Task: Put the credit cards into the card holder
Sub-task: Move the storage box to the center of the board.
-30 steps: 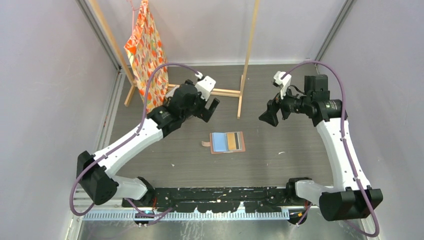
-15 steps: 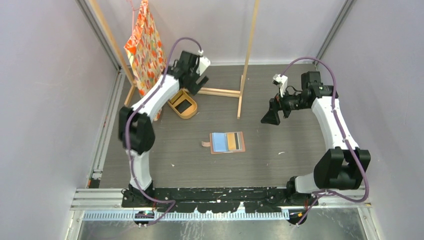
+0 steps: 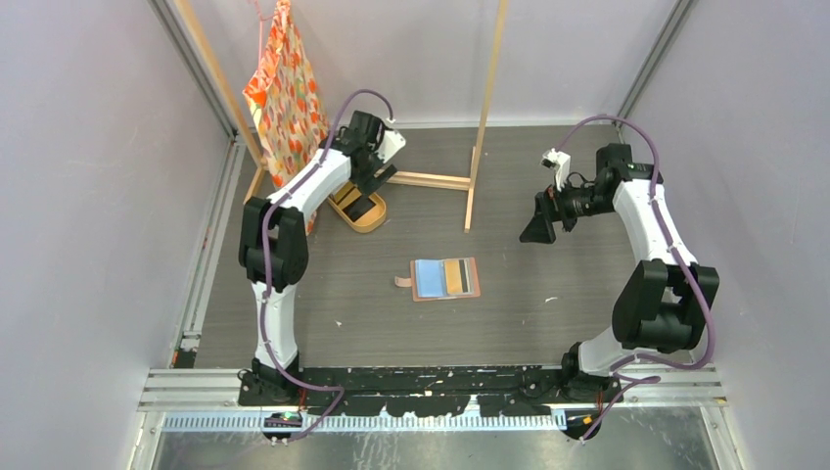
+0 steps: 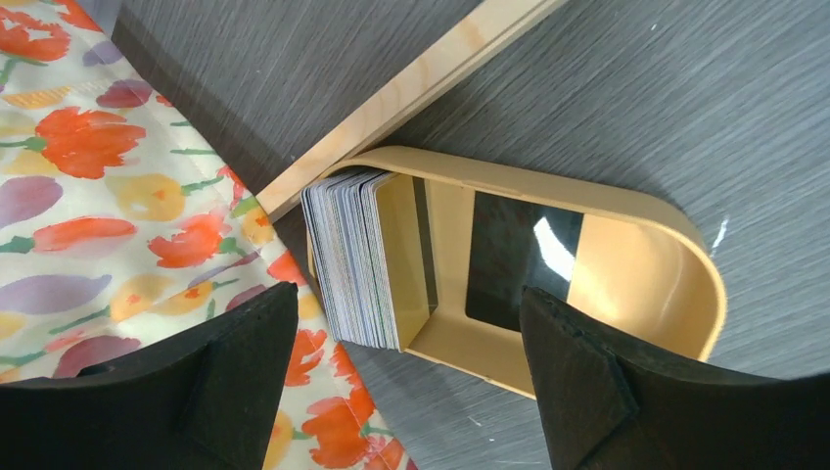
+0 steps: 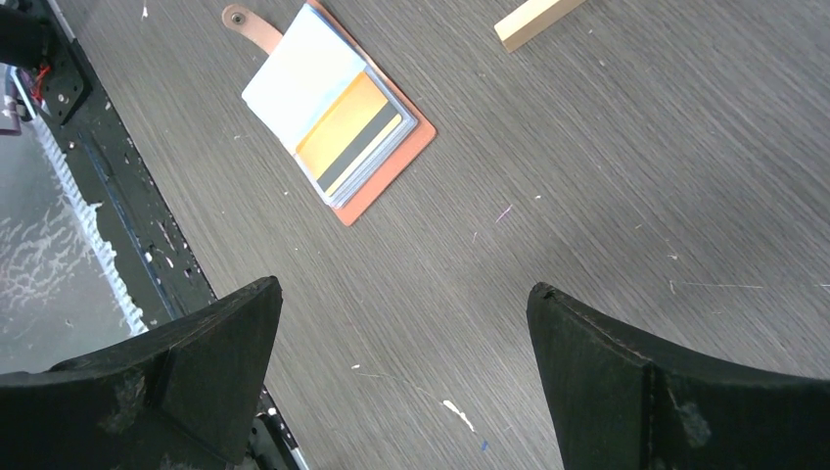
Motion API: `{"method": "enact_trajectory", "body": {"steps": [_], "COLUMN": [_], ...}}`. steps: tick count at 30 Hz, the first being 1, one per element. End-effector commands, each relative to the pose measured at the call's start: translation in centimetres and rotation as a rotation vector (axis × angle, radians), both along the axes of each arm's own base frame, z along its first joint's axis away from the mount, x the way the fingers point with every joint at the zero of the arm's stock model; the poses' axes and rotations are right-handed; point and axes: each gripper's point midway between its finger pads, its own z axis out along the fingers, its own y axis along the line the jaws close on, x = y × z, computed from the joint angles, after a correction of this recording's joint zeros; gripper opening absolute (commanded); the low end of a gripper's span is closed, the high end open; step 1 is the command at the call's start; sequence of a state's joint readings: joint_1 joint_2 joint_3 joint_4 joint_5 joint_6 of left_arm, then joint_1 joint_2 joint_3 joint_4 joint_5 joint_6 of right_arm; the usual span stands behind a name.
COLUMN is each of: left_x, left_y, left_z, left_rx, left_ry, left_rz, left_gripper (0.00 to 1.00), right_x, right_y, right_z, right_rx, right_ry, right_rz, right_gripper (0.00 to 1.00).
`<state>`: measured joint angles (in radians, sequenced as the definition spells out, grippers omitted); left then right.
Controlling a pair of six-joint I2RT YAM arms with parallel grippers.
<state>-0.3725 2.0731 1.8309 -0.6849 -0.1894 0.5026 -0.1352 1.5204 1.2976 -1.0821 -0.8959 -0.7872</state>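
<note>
Credit cards [image 4: 352,259] stand edge-up in a tray [image 4: 626,211] under my left pincer [image 4: 406,304], faces square to its wide-open, empty jaws.

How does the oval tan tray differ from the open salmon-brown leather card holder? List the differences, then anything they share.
The oval tan tray has raised walls; the salmon-brown leather card holder lies open and flat. The tray's cards stand on edge, stacked at one end; the holder's lie flat in its pockets. Both rest on the grey table and hold cards.
</note>
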Motion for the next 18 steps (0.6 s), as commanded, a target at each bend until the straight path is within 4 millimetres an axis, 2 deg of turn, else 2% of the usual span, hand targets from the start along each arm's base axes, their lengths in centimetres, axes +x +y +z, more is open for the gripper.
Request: {"method": "enact_trajectory", "body": {"steps": [1,6,12,18], "left_x": [2.1,2.7,3.4,3.4], "left_y": [0.7,2.2,3.2,3.5], "left_z": [2.8,0.3,0.2,-1.6], "left_rx": [0.035,0.108,0.123,0.154], "left_ry": [-0.149,-0.134,-0.197,-0.161], "left_rz": [-0.006,0.021,0.052,0.059], "left_gripper": [0.83,0.80,0.75,0.67], "right_x": [0.1,0.1,-0.1,-0.2], "right_y": [0.2,0.2,0.3,0.4], "right_z": [-0.7,-1.3,-1.7,-1.7], "right_rx": [0.029,0.027,0.040,0.045], "right_ry": [0.017,0.035,0.054,0.060], "right_rz": [0.021,0.024,0.036,0.036], "right_gripper": [1.00,1.00,1.00,1.00]}}
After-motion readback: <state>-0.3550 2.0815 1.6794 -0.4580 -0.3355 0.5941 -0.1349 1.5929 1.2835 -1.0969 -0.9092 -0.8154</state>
